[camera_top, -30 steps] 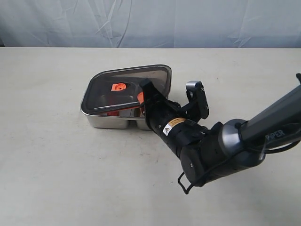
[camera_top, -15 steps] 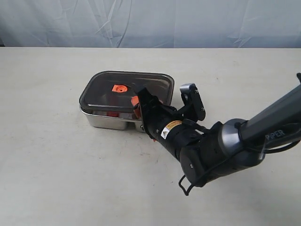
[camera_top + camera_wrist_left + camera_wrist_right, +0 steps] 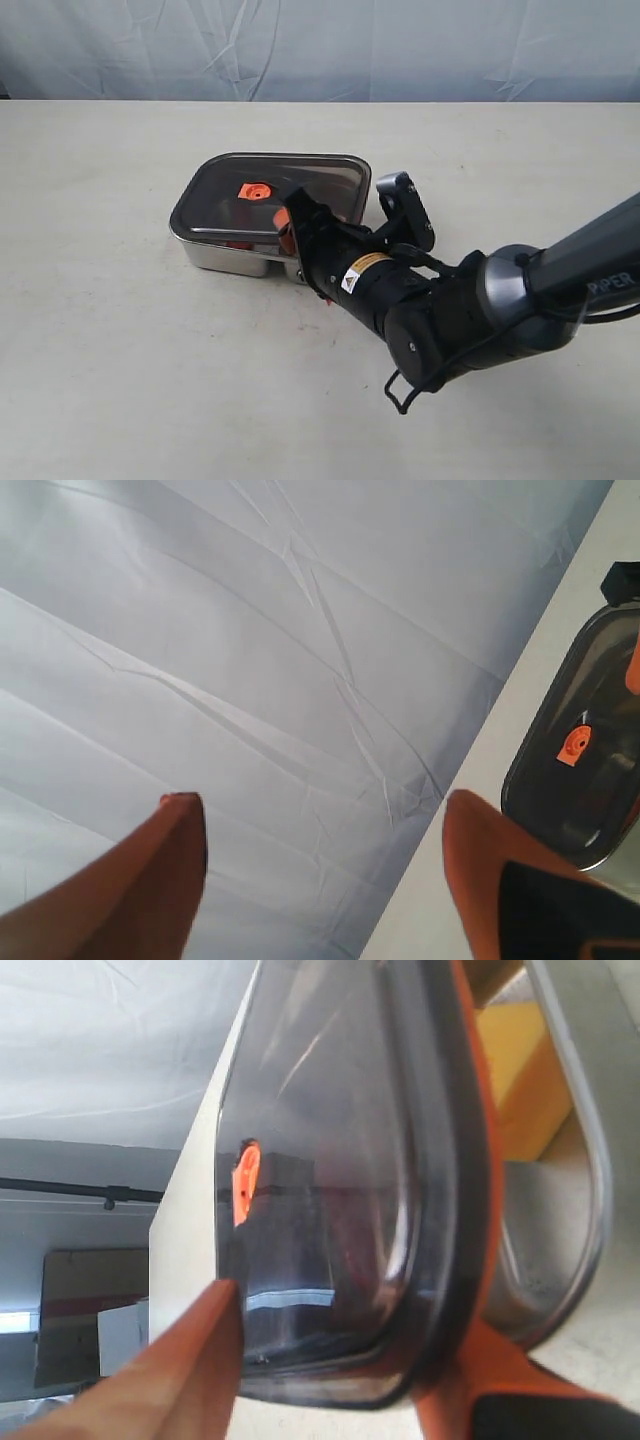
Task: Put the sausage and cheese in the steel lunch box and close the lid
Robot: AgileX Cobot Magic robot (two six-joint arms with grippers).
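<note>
The right arm's dark wrist housing [image 3: 400,300] sits closest, reaching in over the counter [image 3: 120,360]. Its right gripper [image 3: 292,228] is open around the near right edge of the lid [image 3: 270,185]. The jaws are open wider than the thickness of that rim, one orange finger [image 3: 170,1360] over the top face and the other underneath along the orange seal [image 3: 470,1110].

The lid looks like hard, smooth plastic: light, stiff and likely slick, so a thin edge grip could let it swivel or slip. The rim is the only sensible place to hold it, since the flat top gives nothing to grip and the small orange valve [image 3: 253,190] is too small and delicate.

The lid lies over the steel lunch box [image 3: 215,255], which stands on the counter. On the gripper's side a gap shows between the seal and the steel rim [image 3: 592,1160]. Through it the cheese [image 3: 510,1070] can be seen inside the box. The lid therefore seems laid on rather than pressed home. The seal will probably need even downward pressure, and the light, shiny box may slide if pushed sideways.

The sausage cannot be made out for certain under the dark lid.

The left gripper [image 3: 322,810] is raised towards the wrinkled backdrop [image 3: 250,630], its jaws spread wide and holding nothing.
</note>
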